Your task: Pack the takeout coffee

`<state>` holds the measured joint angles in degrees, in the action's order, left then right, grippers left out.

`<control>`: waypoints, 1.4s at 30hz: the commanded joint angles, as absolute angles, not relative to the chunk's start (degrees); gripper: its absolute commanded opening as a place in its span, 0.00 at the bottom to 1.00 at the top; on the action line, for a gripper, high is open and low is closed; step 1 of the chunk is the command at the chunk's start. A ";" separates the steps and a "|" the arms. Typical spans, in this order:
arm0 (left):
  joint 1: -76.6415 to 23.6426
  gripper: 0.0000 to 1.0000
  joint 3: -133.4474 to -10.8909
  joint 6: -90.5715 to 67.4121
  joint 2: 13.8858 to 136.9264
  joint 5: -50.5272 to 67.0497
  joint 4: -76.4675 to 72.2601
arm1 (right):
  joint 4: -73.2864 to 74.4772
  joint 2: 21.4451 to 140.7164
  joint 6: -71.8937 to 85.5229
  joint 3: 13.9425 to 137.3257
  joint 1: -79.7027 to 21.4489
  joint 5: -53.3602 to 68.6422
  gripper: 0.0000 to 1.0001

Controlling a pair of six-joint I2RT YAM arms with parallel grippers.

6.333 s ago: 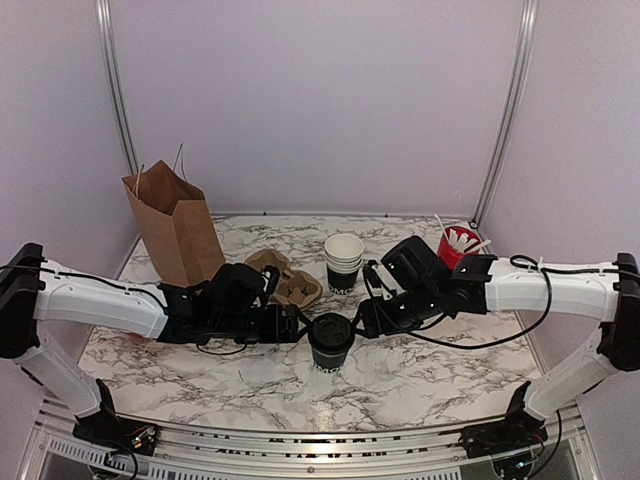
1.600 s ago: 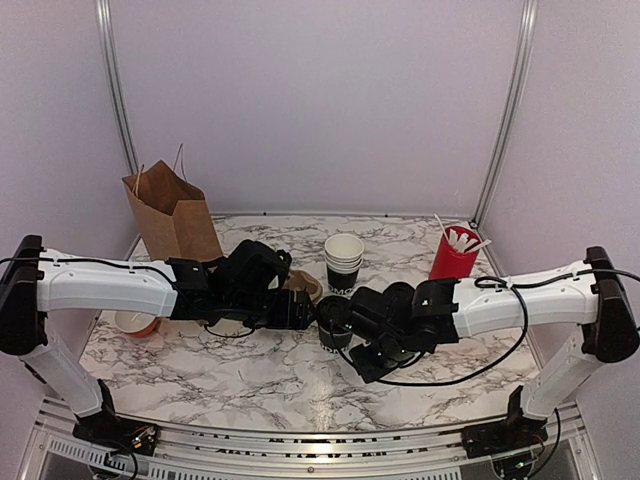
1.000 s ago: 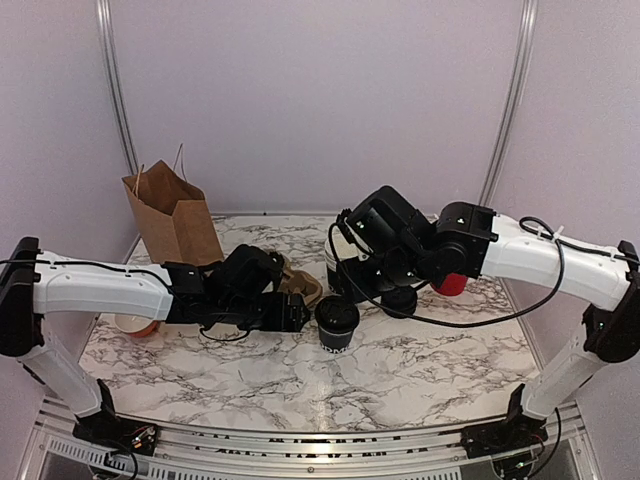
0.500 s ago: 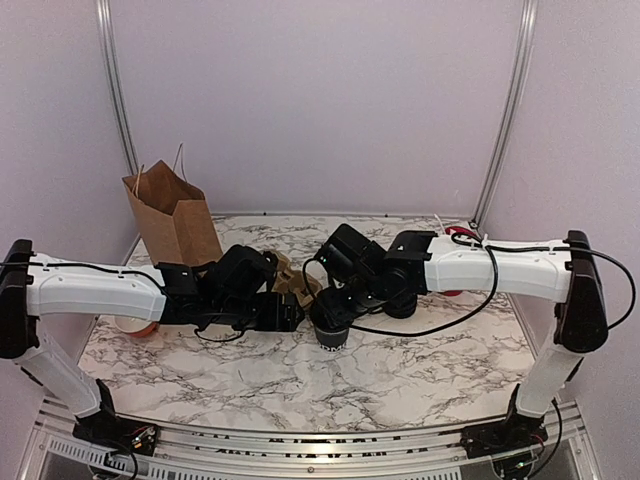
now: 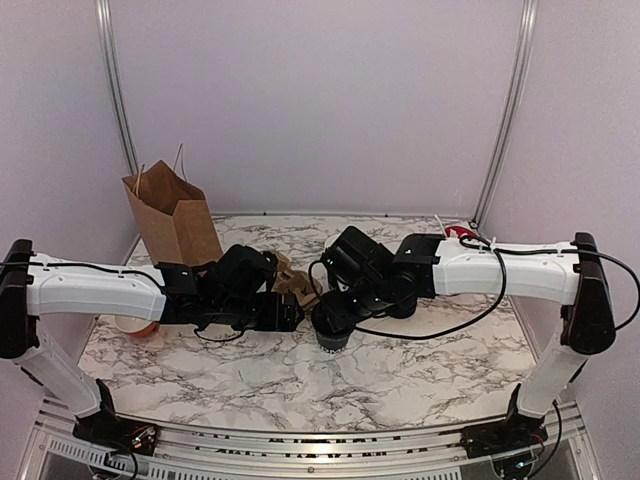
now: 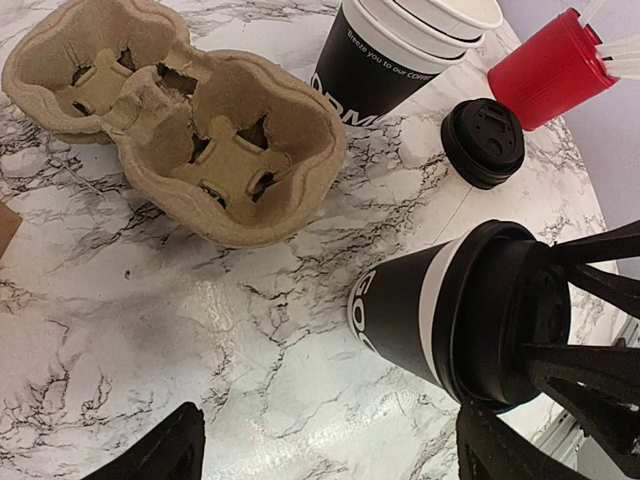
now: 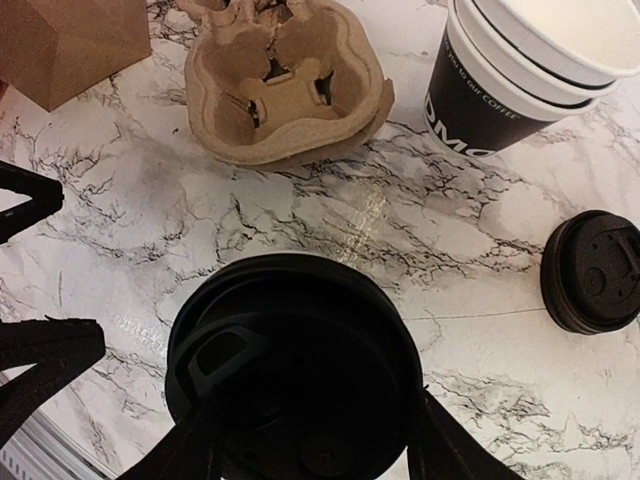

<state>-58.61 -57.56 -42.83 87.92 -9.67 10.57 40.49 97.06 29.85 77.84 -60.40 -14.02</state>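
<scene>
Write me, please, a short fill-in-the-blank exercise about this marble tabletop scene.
The right gripper touches the black plastic lid on a black paper cup with ____ lettering.
The moulded cardboard cup carrier holds ____ cups.
The brown paper bag stands at the far ____ corner of the marble table.
Missing words: white; no; left.

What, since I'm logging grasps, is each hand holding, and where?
Right hand holds nothing, its fingertips on top of the lid of the coffee cup; left hand is open, empty.
</scene>
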 commanded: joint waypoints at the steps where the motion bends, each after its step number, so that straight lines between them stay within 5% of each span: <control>1: -58.24 0.88 -58.96 -42.04 88.39 -10.04 11.81 | 43.60 94.47 29.40 79.46 -59.62 -15.14 0.60; 16: -56.30 0.88 -59.84 -40.99 88.90 -10.39 11.72 | 46.74 91.43 29.96 82.78 -59.06 -16.96 0.53; 31: -52.47 0.87 -72.81 -37.77 103.50 -6.09 11.69 | 40.47 84.57 38.47 62.28 -57.61 -12.32 0.46; 42: -55.28 0.87 -64.26 -42.66 98.02 -5.72 9.43 | 35.68 91.08 35.04 64.69 -55.14 -9.20 0.46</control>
